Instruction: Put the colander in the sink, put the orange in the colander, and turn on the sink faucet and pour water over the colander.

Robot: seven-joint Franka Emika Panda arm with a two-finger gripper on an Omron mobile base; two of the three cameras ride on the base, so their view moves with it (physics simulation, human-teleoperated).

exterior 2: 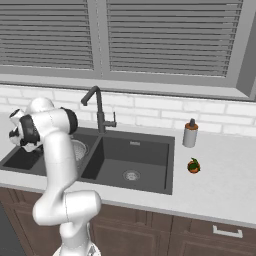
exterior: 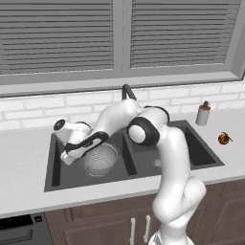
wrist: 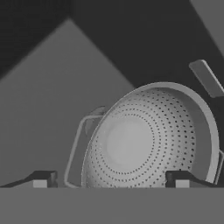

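The sink (exterior: 57,179) is seen at centre-left of the left base view, with the colander (exterior: 100,160) set in its left-hand basin, below the faucet (exterior 2: 97,106). The gripper (wrist: 113,179) is spread wide and released, the colander just ahead between its tips. The orange (exterior: 224,139) lies on the table (exterior: 24,158) at right, well apart. It is judged light, firm and rollable, best taken across its middle.

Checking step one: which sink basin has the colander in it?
The left basin of the sink, where the colander sits below the open end effector. The right basin holds just its drain; the orange waits on the counter.
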